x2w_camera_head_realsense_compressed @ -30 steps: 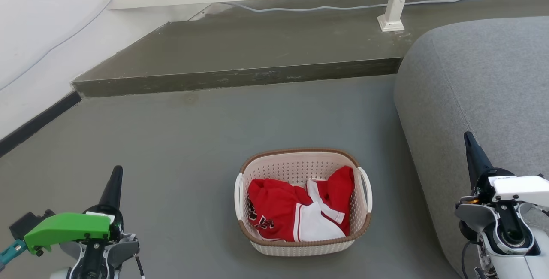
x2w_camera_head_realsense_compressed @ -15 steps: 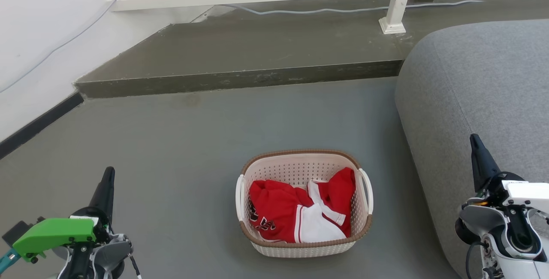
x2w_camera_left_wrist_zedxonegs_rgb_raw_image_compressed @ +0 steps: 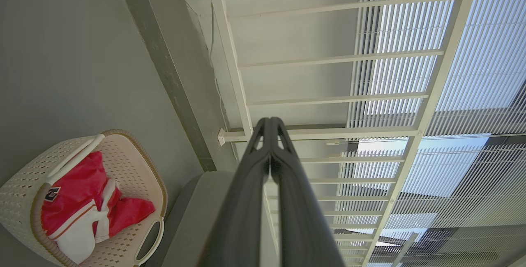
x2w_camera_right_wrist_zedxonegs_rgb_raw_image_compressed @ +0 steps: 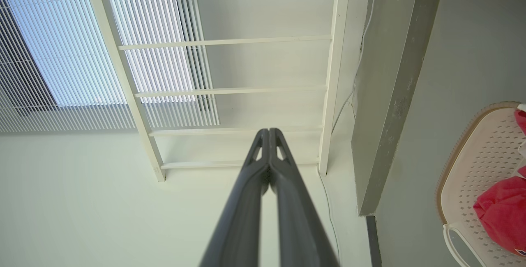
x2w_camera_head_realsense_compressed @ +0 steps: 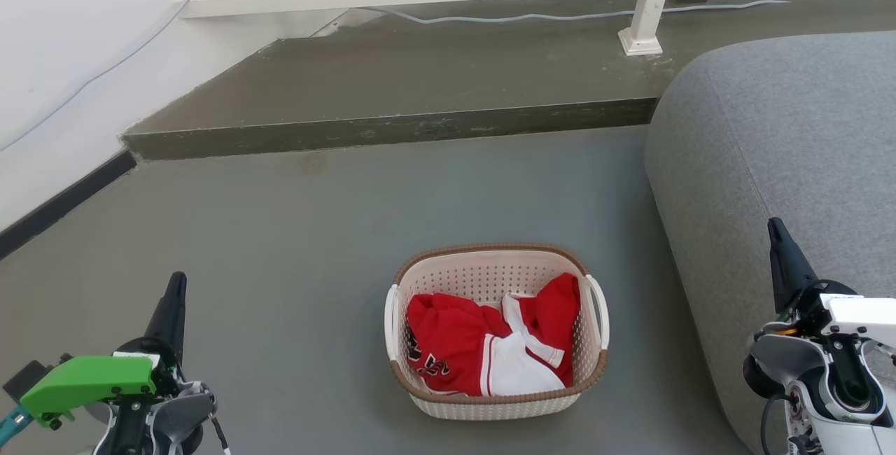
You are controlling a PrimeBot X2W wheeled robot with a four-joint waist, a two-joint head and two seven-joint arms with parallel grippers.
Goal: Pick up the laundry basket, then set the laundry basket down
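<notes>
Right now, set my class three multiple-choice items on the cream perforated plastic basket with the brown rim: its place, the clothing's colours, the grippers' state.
1. The cream perforated plastic laundry basket stands: A on a table; B on the grey floor beside the grey upholstered seat; C on a shelf.
2. The clothing in it is: A blue and yellow; B black; C red and white.
3. The left gripper and right gripper are: A both shut, empty; B both wide open; C both gripping the basket.
Key: 1 B, floor shows all round it; 2 C, red cloth with white panels; 3 A, each wrist view shows them pressed closed.
</notes>
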